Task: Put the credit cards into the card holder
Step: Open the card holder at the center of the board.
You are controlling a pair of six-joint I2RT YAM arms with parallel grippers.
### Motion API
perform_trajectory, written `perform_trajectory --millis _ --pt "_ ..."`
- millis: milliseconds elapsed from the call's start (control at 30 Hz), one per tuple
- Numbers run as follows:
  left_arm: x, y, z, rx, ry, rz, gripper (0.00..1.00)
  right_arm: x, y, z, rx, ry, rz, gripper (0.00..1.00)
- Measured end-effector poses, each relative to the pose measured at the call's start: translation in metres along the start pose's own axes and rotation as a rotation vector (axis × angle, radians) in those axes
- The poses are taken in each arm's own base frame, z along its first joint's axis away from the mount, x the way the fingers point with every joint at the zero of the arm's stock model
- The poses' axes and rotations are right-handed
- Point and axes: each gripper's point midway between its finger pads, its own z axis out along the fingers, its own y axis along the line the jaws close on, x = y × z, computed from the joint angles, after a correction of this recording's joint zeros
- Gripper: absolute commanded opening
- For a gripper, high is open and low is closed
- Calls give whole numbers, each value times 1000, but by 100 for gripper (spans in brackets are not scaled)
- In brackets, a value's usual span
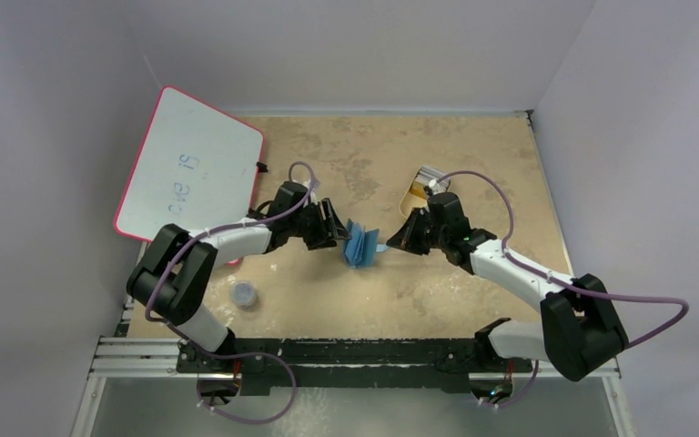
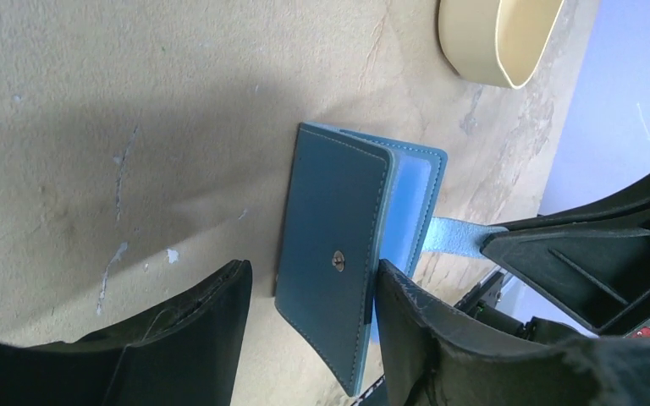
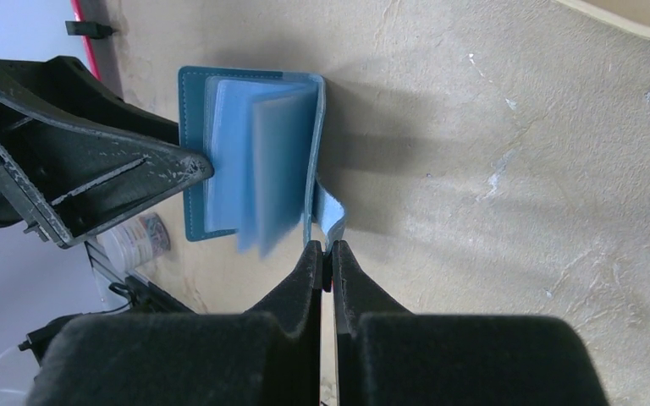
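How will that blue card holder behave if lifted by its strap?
Probably floppy: the card holder is fanned open with thin pocket leaves splayed, so it would likely sag or swing from the strap pinched in the right end effector. Thin, so likely light. It appears to stand on edge, so a nudge may tip it; the left end effector straddles one cover.

The teal-blue card holder (image 1: 360, 244) stands open on edge near the table's (image 1: 473, 155) middle, with its pale pockets (image 3: 258, 161) fanned and its strap (image 2: 453, 235) stretched sideways. Orange-yellow and silver credit cards (image 1: 416, 189) lie nearer the far edge.
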Motion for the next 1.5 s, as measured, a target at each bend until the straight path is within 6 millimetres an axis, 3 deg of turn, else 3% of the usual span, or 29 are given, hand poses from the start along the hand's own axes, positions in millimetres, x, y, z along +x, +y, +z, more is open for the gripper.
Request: perform_trajectory --millis 100,233,333,433,567,733,833,1000,1133,1333,1500 --pt "-4 -2 1 -14 -15 23 33 0 0 0 0 1 1 0" --pt "-8 4 2 -53 -38 46 28 0 0 -1 0 -2 1 0" --pt "-8 13 2 -90 -43 53 17 -1 1 -2 0 -5 0 0" --pt "-7 20 1 -124 -43 58 10 0 -3 -3 18 -6 -5 12" --pt "-6 23 -2 -144 -45 57 11 -2 -13 -6 85 -3 -30 28" --pt "-6 21 -8 -144 -57 69 16 -14 -3 -14 70 -41 -74 23" --pt "-2 23 -11 -144 -55 67 12 -14 -1 -11 58 -39 -77 26" --pt "3 25 -11 -145 -42 52 4 -1 -9 -1 82 19 -68 42" --pt "0 19 -15 -130 -53 52 0 9 16 -4 48 27 -92 44" --pt "-2 7 -24 -91 -78 46 0 24 86 -14 -96 16 -137 44" --pt "2 8 -23 -90 -71 44 0 36 104 -4 -122 32 -148 46"
